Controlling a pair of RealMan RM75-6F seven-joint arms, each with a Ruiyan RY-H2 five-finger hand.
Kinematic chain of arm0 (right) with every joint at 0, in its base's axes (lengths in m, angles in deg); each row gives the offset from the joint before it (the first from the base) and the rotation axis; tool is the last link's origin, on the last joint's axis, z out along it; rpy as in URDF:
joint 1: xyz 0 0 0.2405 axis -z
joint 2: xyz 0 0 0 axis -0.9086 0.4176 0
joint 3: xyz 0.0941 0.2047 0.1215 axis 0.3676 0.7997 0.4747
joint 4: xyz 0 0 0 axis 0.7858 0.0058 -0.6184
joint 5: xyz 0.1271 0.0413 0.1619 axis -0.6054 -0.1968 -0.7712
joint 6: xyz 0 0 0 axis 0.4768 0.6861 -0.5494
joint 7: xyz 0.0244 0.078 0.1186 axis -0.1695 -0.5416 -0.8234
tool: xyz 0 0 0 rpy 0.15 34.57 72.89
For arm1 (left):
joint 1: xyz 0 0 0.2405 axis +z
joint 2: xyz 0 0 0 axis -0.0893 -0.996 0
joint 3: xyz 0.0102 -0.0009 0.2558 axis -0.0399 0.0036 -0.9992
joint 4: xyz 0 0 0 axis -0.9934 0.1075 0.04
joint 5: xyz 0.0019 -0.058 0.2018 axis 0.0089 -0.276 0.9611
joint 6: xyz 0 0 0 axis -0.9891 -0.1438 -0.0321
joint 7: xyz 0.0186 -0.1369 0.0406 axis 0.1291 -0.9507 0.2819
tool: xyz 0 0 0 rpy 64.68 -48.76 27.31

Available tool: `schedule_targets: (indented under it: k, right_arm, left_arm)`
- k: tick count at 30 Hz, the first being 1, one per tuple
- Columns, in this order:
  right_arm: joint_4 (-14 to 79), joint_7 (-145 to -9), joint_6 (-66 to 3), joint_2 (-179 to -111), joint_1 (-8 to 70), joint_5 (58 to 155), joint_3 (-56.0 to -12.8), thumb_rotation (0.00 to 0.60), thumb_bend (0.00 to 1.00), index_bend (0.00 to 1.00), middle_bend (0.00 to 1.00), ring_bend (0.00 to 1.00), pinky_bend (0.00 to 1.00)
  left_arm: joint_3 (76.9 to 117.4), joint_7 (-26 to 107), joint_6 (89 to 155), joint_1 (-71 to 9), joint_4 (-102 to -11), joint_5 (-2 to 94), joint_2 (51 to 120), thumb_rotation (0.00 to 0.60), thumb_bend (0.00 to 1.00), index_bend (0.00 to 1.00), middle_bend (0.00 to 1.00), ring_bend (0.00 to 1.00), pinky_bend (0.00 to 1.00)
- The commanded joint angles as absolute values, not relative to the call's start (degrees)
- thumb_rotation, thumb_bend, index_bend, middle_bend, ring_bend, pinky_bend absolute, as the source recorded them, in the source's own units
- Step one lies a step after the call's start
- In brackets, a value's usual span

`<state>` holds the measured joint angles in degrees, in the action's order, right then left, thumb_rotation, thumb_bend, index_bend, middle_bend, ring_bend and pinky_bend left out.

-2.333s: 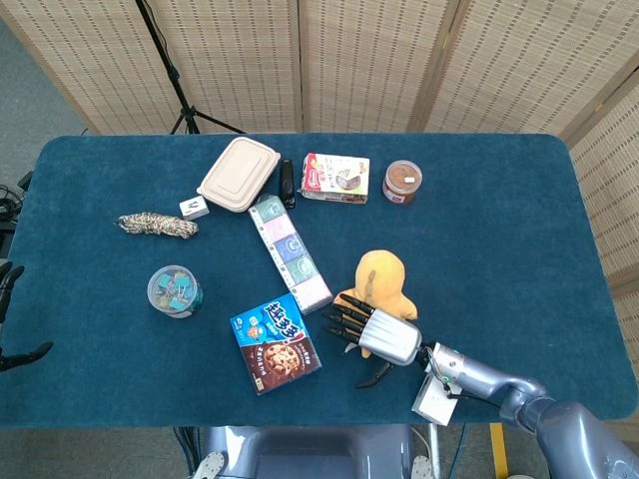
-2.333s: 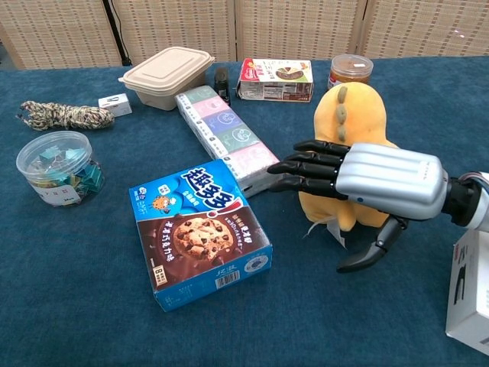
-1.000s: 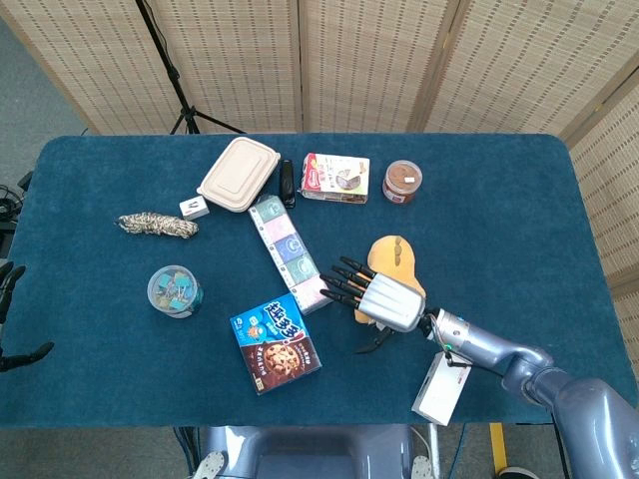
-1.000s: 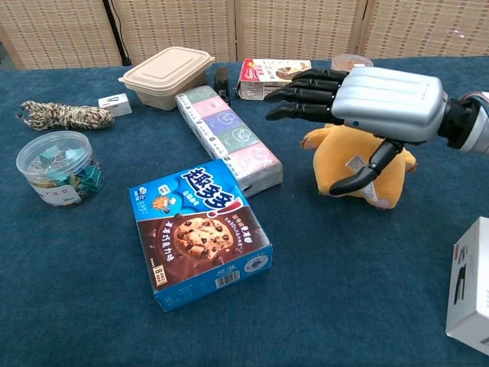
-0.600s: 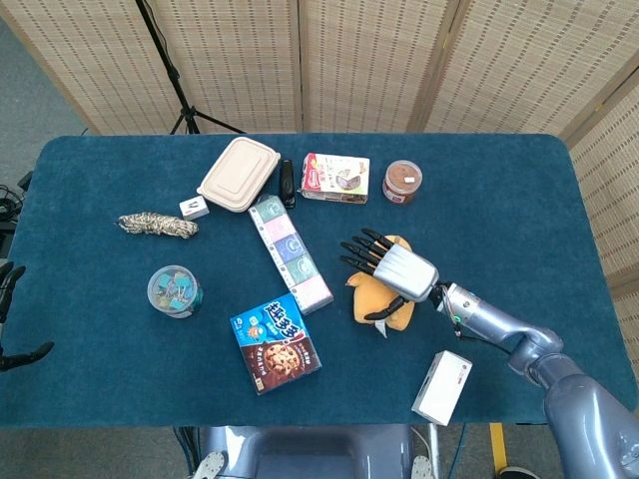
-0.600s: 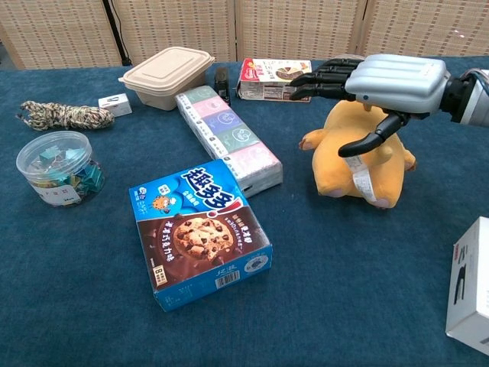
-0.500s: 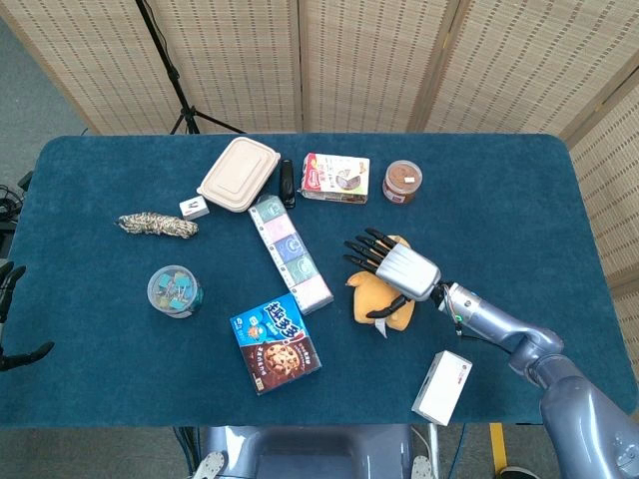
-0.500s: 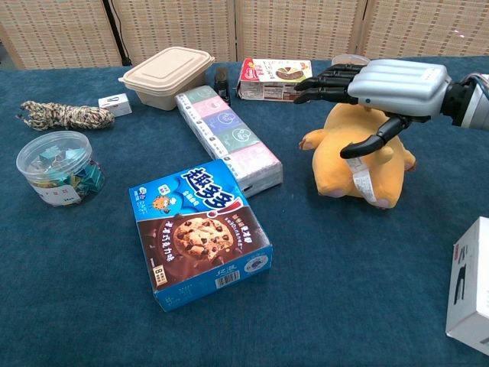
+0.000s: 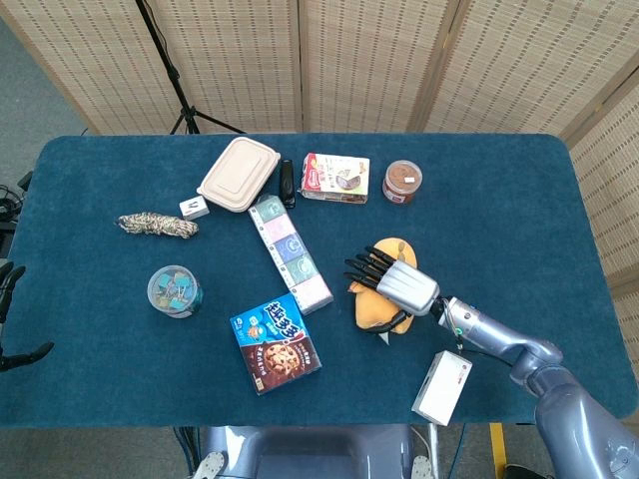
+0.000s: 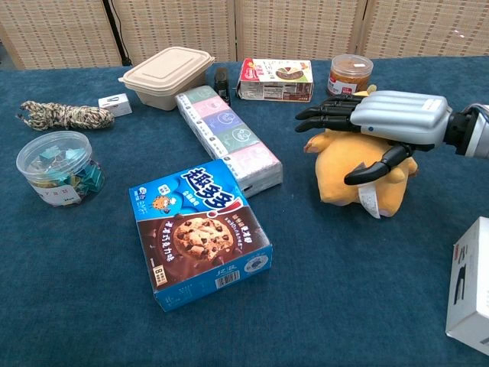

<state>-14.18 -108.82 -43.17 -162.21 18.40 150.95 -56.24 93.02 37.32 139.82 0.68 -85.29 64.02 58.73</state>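
A yellow plush toy (image 9: 377,309) (image 10: 342,182) lies on the blue table right of centre. My right hand (image 9: 405,284) (image 10: 391,122) lies over its top, palm down. The fingers (image 10: 328,116) stretch straight toward the left and the thumb curls down the toy's near side. Nothing is gripped. Of my left hand (image 9: 8,284), only dark fingertips show at the left border of the head view, off the table, spread apart and holding nothing.
A blue cookie box (image 9: 276,342) (image 10: 202,233) and a long pastel pack (image 9: 290,251) lie left of the toy. A white box (image 9: 442,387) lies by my right forearm. Behind are a brown jar (image 9: 401,181), snack box (image 9: 335,178), beige container (image 9: 238,174) and rope (image 9: 157,225); a plastic tub (image 9: 174,290) is at far left.
My right hand rose from the toy's near side, passed over it and came down onto its top. The toy tipped and shifted slightly. The left hand stayed still.
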Motion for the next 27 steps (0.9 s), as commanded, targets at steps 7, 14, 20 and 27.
schedule_targets:
  k: [7, 14, 20, 27]
  right_arm:
    - [-12.48, -108.88, -45.53, -162.86, 20.08, 152.18, -57.86, 0.0, 0.0, 0.0, 0.0, 0.0, 0.0]
    - [-12.02, -104.98, -48.45, -163.45, 20.81, 153.97, -58.89, 0.0, 0.0, 0.0, 0.0, 0.0, 0.0]
    - [-11.23, -102.62, -49.85, -163.39, 21.06, 154.99, -59.46, 0.0, 0.0, 0.0, 0.0, 0.0, 0.0]
    - [-10.49, -100.07, -50.76, -163.04, 21.63, 155.87, -60.14, 0.0, 0.0, 0.0, 0.0, 0.0, 0.0]
  left_arm:
    - [93.01, 37.03, 139.95, 0.73, -85.28, 64.21, 58.63, 0.6, 0.0, 0.0, 0.0, 0.0, 0.0]
    - [92.99, 36.75, 139.98, 0.76, -85.19, 64.33, 58.54, 0.6, 0.0, 0.0, 0.0, 0.0, 0.0]
    - [92.95, 36.58, 140.08, 0.82, -85.2, 64.46, 58.47, 0.6, 0.0, 0.0, 0.0, 0.0, 0.0]
    - [92.93, 36.52, 140.21, 0.88, -85.22, 64.56, 58.43, 0.6, 0.0, 0.0, 0.0, 0.0, 0.0]
